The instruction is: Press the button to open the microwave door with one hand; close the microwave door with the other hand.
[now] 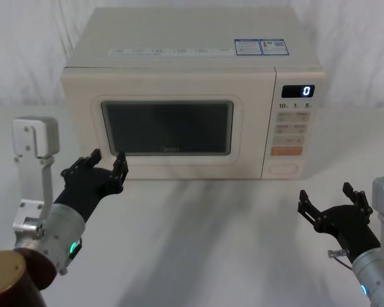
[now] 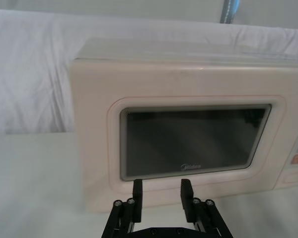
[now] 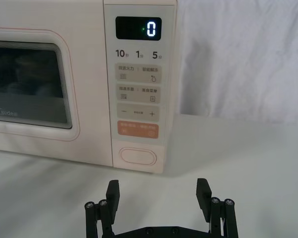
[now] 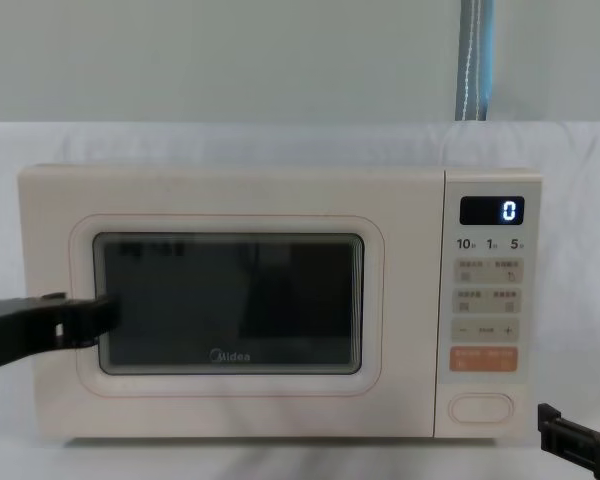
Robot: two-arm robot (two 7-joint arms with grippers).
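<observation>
Nearest, at the right front of the white table (image 1: 198,243), the right gripper (image 1: 333,203) hangs low above the tabletop with its two black fingers spread wide apart and nothing between them. In the right wrist view the right gripper (image 3: 159,192) points at the lower part of the control panel (image 3: 138,89), well short of it.

To the left and a little farther in, the left gripper (image 1: 106,164) reaches forward on its silver wrist. Its fingers are parted, holding nothing, and their tips sit right at the lower left of the door's window frame; whether they touch it cannot be told. In the left wrist view the left gripper (image 2: 162,192) sits just below the window, close to the logo.

Beyond both grippers stands the microwave (image 1: 192,70), a cream box at the far middle of the table against a white cloth backdrop. The microwave door (image 1: 173,169) lies flush with the front, shut. To its right is the control panel, with the display (image 4: 491,210) reading "0" at the top, small keys beneath, an orange key (image 4: 483,360), and at the very bottom the button (image 4: 481,407), wide and plain, with nothing on it.
</observation>
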